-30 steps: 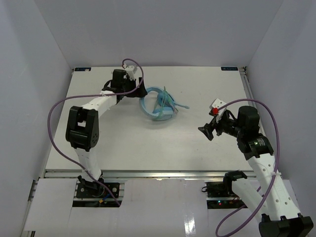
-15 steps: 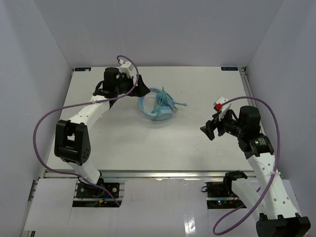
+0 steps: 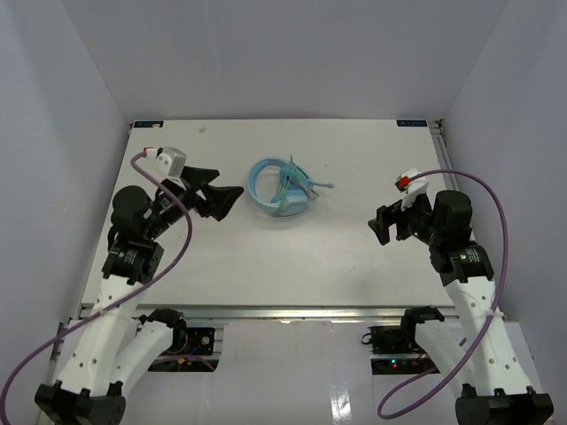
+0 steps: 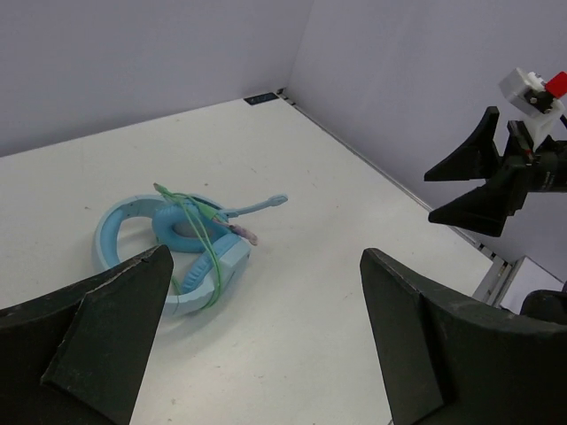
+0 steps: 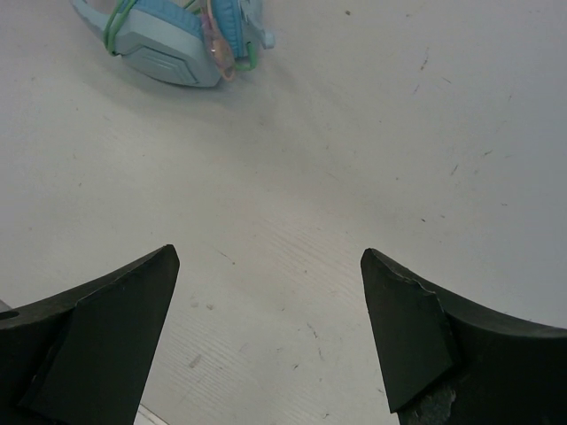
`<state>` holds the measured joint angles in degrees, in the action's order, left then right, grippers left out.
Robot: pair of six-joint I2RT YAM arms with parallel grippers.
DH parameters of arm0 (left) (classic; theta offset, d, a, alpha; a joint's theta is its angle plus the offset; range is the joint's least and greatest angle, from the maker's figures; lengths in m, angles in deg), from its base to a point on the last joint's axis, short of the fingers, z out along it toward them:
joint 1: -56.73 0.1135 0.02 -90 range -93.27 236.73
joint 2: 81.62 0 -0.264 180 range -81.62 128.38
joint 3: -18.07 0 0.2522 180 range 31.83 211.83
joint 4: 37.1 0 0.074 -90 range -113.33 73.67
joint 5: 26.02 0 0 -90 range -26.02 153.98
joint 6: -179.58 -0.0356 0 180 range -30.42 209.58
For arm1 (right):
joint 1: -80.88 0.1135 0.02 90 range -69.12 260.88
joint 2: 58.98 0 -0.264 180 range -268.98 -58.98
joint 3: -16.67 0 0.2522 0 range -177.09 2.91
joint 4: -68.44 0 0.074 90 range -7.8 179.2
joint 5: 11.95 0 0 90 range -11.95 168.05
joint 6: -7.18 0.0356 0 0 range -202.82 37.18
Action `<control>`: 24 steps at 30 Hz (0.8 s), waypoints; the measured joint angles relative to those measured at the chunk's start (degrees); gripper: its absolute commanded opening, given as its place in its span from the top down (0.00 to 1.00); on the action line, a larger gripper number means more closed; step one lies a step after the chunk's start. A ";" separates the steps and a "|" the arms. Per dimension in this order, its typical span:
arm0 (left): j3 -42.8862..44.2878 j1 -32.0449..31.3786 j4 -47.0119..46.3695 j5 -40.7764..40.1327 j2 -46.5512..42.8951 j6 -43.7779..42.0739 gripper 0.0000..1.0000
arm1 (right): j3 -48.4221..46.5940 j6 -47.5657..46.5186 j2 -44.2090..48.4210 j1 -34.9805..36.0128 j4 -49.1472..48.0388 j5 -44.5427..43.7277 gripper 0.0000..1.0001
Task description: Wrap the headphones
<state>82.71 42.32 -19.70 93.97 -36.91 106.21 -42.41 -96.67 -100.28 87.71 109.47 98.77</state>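
On the desk (image 3: 310,266), toward its far middle, the headphones (image 3: 282,189), lying flat and touched by neither arm. Headband curving round on the left side, ear cups brought close together on the right. Wound across cups and band, several turns of the thin green cable (image 4: 199,232); cannot tell where its end lies. Jutting from the cups toward the right, a slim blue mic boom (image 4: 259,204), its tip just above or on the desk, hard to say which.

Left of the headphones, the left claw (image 3: 232,204), held above the desk, pointed toward them and well apart from them. Spread wide, with nothing between the fingers (image 4: 97,336). Through the left wrist camera, the headphones (image 4: 177,248) framed between the two dark fingers, nearer the left one.

Right of the headphones, the right claw (image 3: 378,227), likewise held above the desk and aimed leftward, farther from them than the left one. Spread wide as well, gripping nothing; seen plainly from the left wrist camera against the side wall. Through the right wrist camera, only bare, lightly scuffed desk between the fingers, with the headphones (image 5: 173,40) at the top left, partly cut off by the frame.

Looping from each wrist back along its arm, a thick purple cable (image 3: 496,221).
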 measured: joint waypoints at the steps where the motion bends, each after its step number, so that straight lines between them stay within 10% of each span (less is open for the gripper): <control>1: -0.82 0.00 0.45 -0.37 -2.45 0.09 0.02 | 0.00 0.75 0.23 -0.13 -0.02 -0.73 0.10; 24: -8.32 0.07 8.62 -3.06 -10.03 1.08 0.02 | 0.00 4.50 2.25 -1.62 -0.13 -5.47 0.10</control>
<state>74.39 42.38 -11.08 90.91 -46.93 107.29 -42.41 -92.17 -98.03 86.09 109.34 93.30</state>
